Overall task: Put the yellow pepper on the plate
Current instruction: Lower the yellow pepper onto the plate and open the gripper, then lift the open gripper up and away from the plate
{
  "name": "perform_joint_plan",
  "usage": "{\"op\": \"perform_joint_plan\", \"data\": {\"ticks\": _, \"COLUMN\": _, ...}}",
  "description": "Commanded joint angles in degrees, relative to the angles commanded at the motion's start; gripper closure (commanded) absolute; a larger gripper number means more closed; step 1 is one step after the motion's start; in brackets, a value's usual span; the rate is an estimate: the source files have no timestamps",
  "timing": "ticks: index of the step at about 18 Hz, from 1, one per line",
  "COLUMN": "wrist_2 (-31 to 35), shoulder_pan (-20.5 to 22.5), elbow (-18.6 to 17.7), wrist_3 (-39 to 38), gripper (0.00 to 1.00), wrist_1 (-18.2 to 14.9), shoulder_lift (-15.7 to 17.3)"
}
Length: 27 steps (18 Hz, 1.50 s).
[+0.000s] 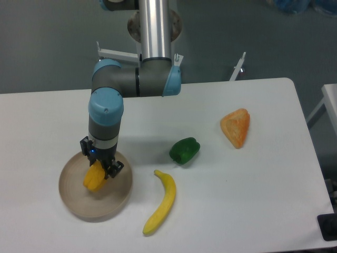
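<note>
The yellow pepper (94,179) is a small yellow-orange piece held in my gripper above the tan round plate (95,203) at the front left of the table. My gripper (101,168) points down at a slight tilt over the plate, right on top of the pepper. Its dark fingers (114,167) stand beside the pepper's upper part. The jaws are closed on the pepper.
A long yellow banana (161,203) lies just right of the plate. A green pepper (184,150) sits at mid-table. An orange wedge-shaped piece (236,127) lies at the right. The arm's column (155,31) rises at the back.
</note>
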Motion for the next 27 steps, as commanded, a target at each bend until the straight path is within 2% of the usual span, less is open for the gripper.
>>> {"op": "perform_joint_plan", "data": {"ticks": 4, "wrist_2": 0.0, "shoulder_pan": 0.0, "elbow": 0.0, "wrist_3": 0.0, "gripper": 0.44, "wrist_1": 0.0, "shoulder_lift": -0.1}}
{"op": "perform_joint_plan", "data": {"ticks": 5, "wrist_2": 0.0, "shoulder_pan": 0.0, "elbow": 0.1, "wrist_3": 0.1, "gripper": 0.35, "wrist_1": 0.0, "shoulder_lift": -0.1}}
{"op": "perform_joint_plan", "data": {"ticks": 6, "wrist_2": 0.0, "shoulder_pan": 0.0, "elbow": 0.4, "wrist_3": 0.1, "gripper": 0.11, "wrist_1": 0.0, "shoulder_lift": 0.0}}
{"op": "perform_joint_plan", "data": {"ticks": 7, "wrist_2": 0.0, "shoulder_pan": 0.1, "elbow": 0.5, "wrist_3": 0.0, "gripper": 0.00, "wrist_1": 0.0, "shoulder_lift": 0.2}}
{"op": "perform_joint_plan", "data": {"ticks": 12, "wrist_2": 0.0, "shoulder_pan": 0.3, "elbow": 0.5, "wrist_3": -0.2, "gripper": 0.00, "wrist_1": -0.1, "shoulder_lift": 1.1}}
{"op": "perform_joint_plan", "data": {"ticks": 14, "wrist_2": 0.3, "shoulder_pan": 1.6, "elbow": 0.9, "wrist_3": 0.3, "gripper": 0.00, "wrist_1": -0.1, "shoulder_lift": 2.1}}
{"op": "perform_joint_plan", "data": {"ticks": 19, "wrist_2": 2.2, "shoulder_pan": 9.5, "elbow": 2.3, "wrist_3": 4.4, "gripper": 0.00, "wrist_1": -0.3, "shoulder_lift": 3.0}}
{"op": "perform_joint_plan", "data": {"ticks": 21, "wrist_2": 5.9, "shoulder_pan": 13.2, "elbow": 3.3, "wrist_3": 8.5, "gripper": 0.00, "wrist_1": -0.4, "shoulder_lift": 3.1}}
{"op": "perform_joint_plan", "data": {"ticks": 23, "wrist_2": 9.7, "shoulder_pan": 14.1, "elbow": 4.7, "wrist_3": 9.3, "gripper": 0.00, "wrist_1": -0.5, "shoulder_lift": 2.2}}
{"op": "perform_joint_plan", "data": {"ticks": 25, "wrist_2": 13.8, "shoulder_pan": 16.6, "elbow": 7.0, "wrist_3": 14.8, "gripper": 0.00, "wrist_1": -1.6, "shoulder_lift": 1.1}}
{"op": "perform_joint_plan", "data": {"ticks": 27, "wrist_2": 14.1, "shoulder_pan": 19.6, "elbow": 8.5, "wrist_3": 20.9, "gripper": 0.00, "wrist_1": -2.9, "shoulder_lift": 0.4}}
